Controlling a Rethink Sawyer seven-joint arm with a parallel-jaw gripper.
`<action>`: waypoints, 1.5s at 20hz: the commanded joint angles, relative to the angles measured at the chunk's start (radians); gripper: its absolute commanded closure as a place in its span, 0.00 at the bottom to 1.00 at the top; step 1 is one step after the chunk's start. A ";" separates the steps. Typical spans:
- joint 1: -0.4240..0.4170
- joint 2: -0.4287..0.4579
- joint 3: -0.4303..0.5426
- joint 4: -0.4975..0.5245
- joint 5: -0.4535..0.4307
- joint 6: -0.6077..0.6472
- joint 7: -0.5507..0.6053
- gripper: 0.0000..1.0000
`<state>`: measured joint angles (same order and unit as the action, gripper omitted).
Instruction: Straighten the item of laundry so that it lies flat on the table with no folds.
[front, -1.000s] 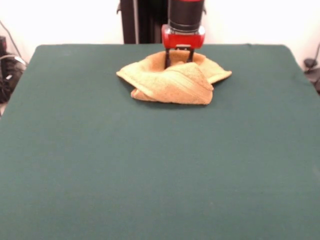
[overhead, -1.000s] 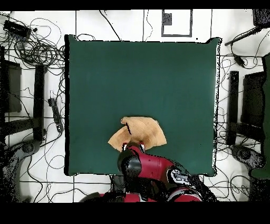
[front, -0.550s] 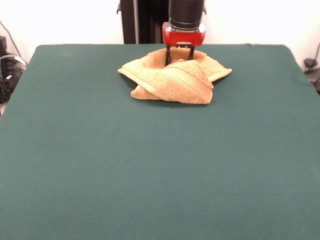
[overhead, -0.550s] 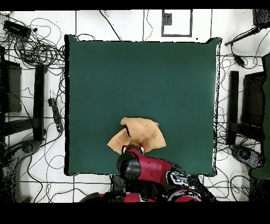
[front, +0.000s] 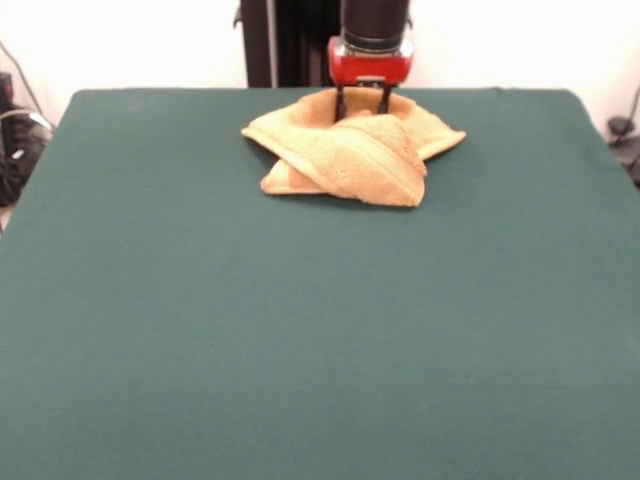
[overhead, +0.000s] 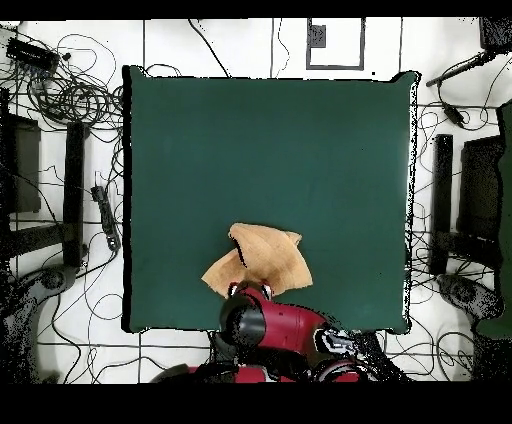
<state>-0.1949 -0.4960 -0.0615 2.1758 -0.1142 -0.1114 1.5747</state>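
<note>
Dark green cloth covers the big rectangular desk (front: 300, 330), bare but for one small yellow-orange terry towel (front: 350, 155) bunched near the edge where the robot stands. It lies crumpled: a thick flap is doubled over the middle, one corner juts out to the side, and the hemmed band runs slantwise across the top fold. Overhead, the towel (overhead: 262, 258) reads as a lopsided wedge just beyond the red and black arm (overhead: 275, 330). The tool (front: 362, 103) reaches down into the rear of the heap, its two dark prongs set wide apart with a ridge of cloth seemingly lying between them, though the fold hides the tips, so this is a judgement only. The risk is plain: if several layers are caught, pulling would drag the whole bundle toward the desk edge without opening it; a shallow pinch could slip off.
</note>
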 joint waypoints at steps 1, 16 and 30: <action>0.041 0.060 0.033 0.079 0.012 -0.039 0.236 0.00; 0.058 0.106 0.022 0.103 0.026 -0.119 0.248 0.00; 0.046 0.089 0.034 0.056 0.038 -0.067 0.202 0.00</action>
<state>-0.1653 -0.4486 -0.0681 2.2801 -0.1134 -0.1947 1.5747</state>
